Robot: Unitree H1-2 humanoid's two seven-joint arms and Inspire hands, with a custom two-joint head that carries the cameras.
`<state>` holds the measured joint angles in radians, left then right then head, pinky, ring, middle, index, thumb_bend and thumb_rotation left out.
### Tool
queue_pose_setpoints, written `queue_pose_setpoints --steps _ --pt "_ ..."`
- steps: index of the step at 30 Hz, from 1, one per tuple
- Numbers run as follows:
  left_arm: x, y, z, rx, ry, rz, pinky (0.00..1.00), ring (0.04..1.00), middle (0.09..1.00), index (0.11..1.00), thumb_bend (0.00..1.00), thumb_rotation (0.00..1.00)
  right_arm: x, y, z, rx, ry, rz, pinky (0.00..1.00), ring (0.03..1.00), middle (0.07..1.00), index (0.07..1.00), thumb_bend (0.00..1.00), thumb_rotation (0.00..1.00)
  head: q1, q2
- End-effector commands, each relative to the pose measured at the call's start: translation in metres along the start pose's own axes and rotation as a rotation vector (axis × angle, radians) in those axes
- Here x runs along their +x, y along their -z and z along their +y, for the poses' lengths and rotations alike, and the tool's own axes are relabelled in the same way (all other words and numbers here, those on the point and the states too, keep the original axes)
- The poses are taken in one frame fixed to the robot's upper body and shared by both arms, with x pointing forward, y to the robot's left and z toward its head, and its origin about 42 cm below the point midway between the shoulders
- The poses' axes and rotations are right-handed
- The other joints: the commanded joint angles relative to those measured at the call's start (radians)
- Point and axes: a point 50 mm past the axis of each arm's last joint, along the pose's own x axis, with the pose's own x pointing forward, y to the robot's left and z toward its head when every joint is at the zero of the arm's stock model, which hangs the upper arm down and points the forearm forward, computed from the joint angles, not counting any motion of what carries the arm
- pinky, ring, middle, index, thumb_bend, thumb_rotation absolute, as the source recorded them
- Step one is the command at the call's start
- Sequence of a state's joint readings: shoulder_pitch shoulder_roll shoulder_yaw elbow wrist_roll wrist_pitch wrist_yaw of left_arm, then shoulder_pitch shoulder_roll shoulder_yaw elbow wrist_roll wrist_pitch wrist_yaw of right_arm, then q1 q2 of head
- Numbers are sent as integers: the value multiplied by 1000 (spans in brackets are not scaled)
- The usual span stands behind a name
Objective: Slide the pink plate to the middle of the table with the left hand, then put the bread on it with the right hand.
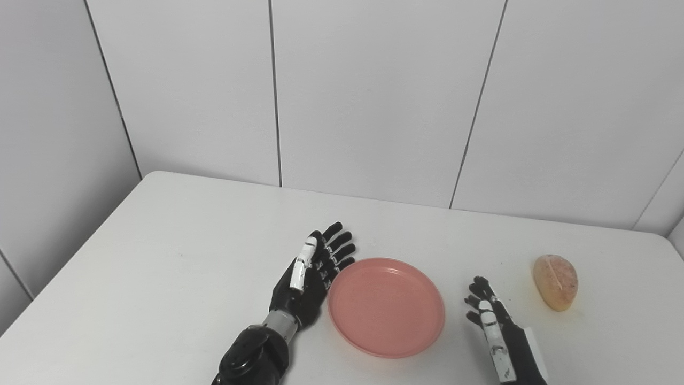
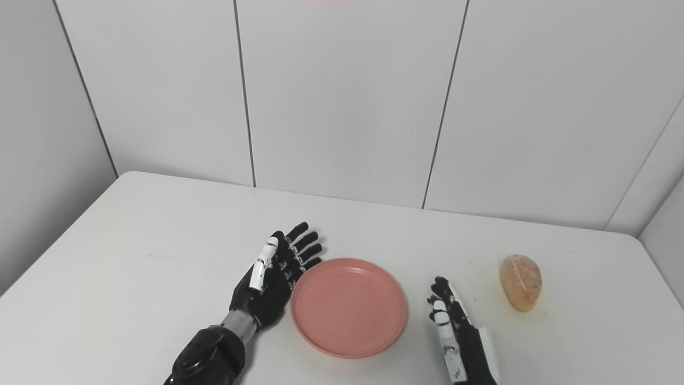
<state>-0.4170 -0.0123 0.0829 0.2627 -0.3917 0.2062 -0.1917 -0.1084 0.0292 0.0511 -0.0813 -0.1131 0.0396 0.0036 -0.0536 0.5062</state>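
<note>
The pink plate (image 1: 386, 306) lies flat and empty on the white table (image 1: 187, 251), near the front middle. My left hand (image 1: 312, 275) is open, fingers straight and pointing away, with its palm against the plate's left rim. My right hand (image 1: 494, 326) is open and empty, a little to the right of the plate, on or just above the table. The bread (image 1: 556, 282), a small oval golden loaf, lies on the table beyond and to the right of my right hand, apart from it.
White wall panels (image 1: 374, 96) stand along the table's far edge and left side. The table's right edge is close beyond the bread. Bare tabletop spreads to the left and behind the plate.
</note>
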Motion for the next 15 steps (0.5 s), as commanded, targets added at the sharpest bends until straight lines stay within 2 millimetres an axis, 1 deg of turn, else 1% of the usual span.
queue_pose_setpoints --steps 1,5,8,9,12,13,15 --pt "-5 15 9 -1 -55 56 903 900 905 891 345 1000 6 -17 2 -1 9 -52 861 894 909 909 290 1000 -3 1" --pt "-7 16 13 -2 -70 48 910 902 908 896 341 1000 7 -20 3 -6 12 -56 855 892 909 905 299 1000 -24 -2" --pt "-8 16 15 1 -77 35 916 902 908 897 338 1000 9 -25 3 2 11 -66 850 889 908 904 301 1000 -24 -2" --pt "-8 16 16 -1 -80 32 915 898 905 896 340 1000 10 -26 3 12 10 -69 854 890 907 903 302 1000 -53 -9" --pt "-11 17 18 -3 -93 24 916 897 904 892 346 1000 12 -37 2 41 -1 -88 871 898 912 907 288 1000 -70 -12" --pt "-12 17 18 -4 -98 22 909 894 901 889 348 1000 13 -40 2 42 -3 -96 873 900 913 908 290 1000 -86 -16" --pt "-14 17 20 -6 -106 16 908 893 900 887 348 1000 16 -47 -1 30 -2 -118 877 900 913 907 281 1000 -96 -19"
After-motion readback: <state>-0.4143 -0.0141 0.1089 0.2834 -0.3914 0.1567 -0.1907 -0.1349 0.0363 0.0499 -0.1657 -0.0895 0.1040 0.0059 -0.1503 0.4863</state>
